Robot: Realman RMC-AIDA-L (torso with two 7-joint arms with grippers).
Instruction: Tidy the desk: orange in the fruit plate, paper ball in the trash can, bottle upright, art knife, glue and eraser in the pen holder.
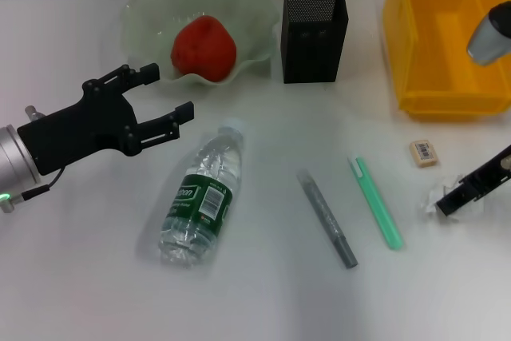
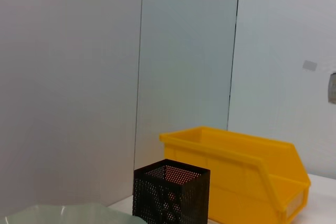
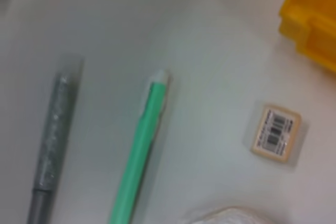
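Observation:
The orange [image 1: 204, 47] lies in the pale-green fruit plate [image 1: 152, 5] at the back. The bottle [image 1: 201, 197] lies on its side at the front left, cap pointing away. My left gripper [image 1: 166, 92] hovers open just left of the cap, between bottle and plate. A grey stick [image 1: 327, 219] and a green stick [image 1: 375, 201] lie side by side; I cannot tell which is the art knife and which the glue. The eraser [image 1: 424, 152] lies right of them. My right gripper [image 1: 467, 189] reaches over the paper ball [image 1: 447, 195], partly hiding it.
The black mesh pen holder [image 1: 314, 31] stands right of the plate, with the yellow trash can [image 1: 447, 77] further right. The wrist views show the pen holder [image 2: 170, 195], trash can [image 2: 247, 177], green stick [image 3: 142, 145], grey stick [image 3: 52, 140] and eraser [image 3: 275, 132].

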